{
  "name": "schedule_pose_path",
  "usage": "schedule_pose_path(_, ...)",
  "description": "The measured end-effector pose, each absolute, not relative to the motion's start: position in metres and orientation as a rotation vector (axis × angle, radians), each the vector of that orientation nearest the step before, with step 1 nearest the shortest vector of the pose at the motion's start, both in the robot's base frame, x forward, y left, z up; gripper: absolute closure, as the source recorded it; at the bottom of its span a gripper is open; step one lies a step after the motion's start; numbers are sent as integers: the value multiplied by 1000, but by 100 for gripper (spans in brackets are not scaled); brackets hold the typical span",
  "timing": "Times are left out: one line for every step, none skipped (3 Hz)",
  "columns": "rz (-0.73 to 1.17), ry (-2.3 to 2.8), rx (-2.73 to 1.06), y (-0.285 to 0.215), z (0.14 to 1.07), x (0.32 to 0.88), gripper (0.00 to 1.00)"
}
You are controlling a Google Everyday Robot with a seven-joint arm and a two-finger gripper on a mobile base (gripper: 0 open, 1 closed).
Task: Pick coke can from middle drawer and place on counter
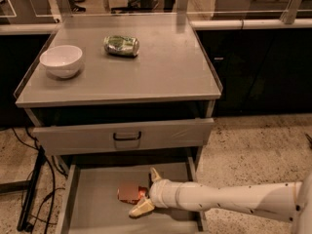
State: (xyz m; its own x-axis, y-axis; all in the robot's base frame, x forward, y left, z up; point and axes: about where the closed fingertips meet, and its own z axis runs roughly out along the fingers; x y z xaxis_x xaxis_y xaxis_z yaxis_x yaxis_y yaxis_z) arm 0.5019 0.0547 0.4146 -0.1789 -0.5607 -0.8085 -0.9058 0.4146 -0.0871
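Note:
The coke can [128, 192] lies on its side on the floor of the open middle drawer [92, 204], at the bottom of the camera view. My gripper [147, 192] reaches in from the right on a white arm [219, 202]. It is open, with one fingertip [155, 174] behind the can's right end and the other [141, 208] in front of it. The can's right end sits just inside the spread fingers. The counter [161, 67] is the grey cabinet top above.
A white bowl [61, 60] stands at the counter's left. A green-and-silver can [121, 46] lies on its side at the counter's back middle. A drawer front with a black handle [126, 136] juts out above the open drawer. Cables [29, 194] lie on the floor at left.

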Motion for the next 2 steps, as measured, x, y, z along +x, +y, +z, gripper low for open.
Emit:
schedule_pose_path(510, 1869, -1264, 59, 404, 502, 0)
schedule_pose_path(505, 1887, -1262, 60, 390, 504, 0)
